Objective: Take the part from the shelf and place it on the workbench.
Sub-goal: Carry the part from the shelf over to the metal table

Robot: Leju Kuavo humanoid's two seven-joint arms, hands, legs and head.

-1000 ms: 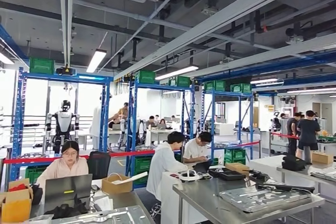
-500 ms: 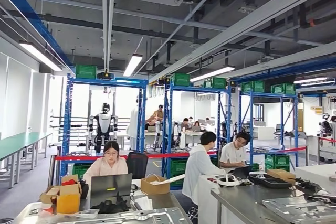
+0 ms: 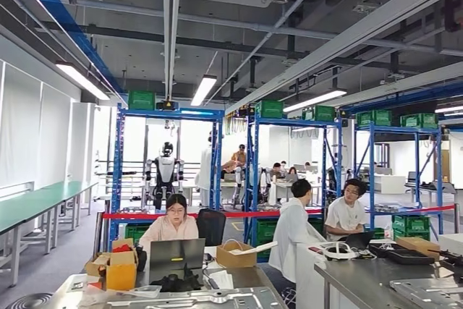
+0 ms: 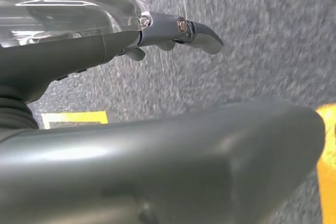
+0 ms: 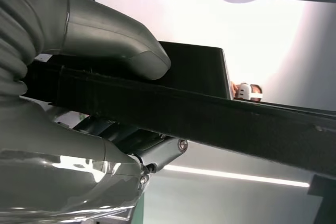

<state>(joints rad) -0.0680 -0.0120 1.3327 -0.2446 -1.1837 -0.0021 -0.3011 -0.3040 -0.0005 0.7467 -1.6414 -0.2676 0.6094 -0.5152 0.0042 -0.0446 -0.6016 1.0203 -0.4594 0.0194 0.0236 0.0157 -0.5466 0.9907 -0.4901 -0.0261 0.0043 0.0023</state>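
Beyond the steel bench (image 3: pixel 349 274), seated people (image 3: pixel 173 223), blue racks (image 3: pixel 166 161)

Ahead of me a person (image 3: pixel 173 221) sits behind a laptop (image 3: pixel 176 257) on the near tabletop (image 3: pixel 240 278). A cardboard box (image 3: pixel 121 269) stands to the laptop's left and an open box (image 3: pixel 236 255) to its right. Further right, two people (image 3: pixel 322 218) sit side by side at another tabletop (image 3: pixel 360 278), where a tray (image 3: pixel 401 255) lies. Behind them all runs a row of shelf racks (image 3: pixel 250 171) with crates (image 3: pixel 270 109) on top. Another robot (image 3: pixel 163 175) stands behind the leftmost rack. Long tables (image 3: pixel 32 204) line the left wall.

My right hand (image 5: pixel 79 108) grips a flat part (image 5: pixel 198 106), thumb on one side, fingers (image 5: pixel 162 153) on the other.
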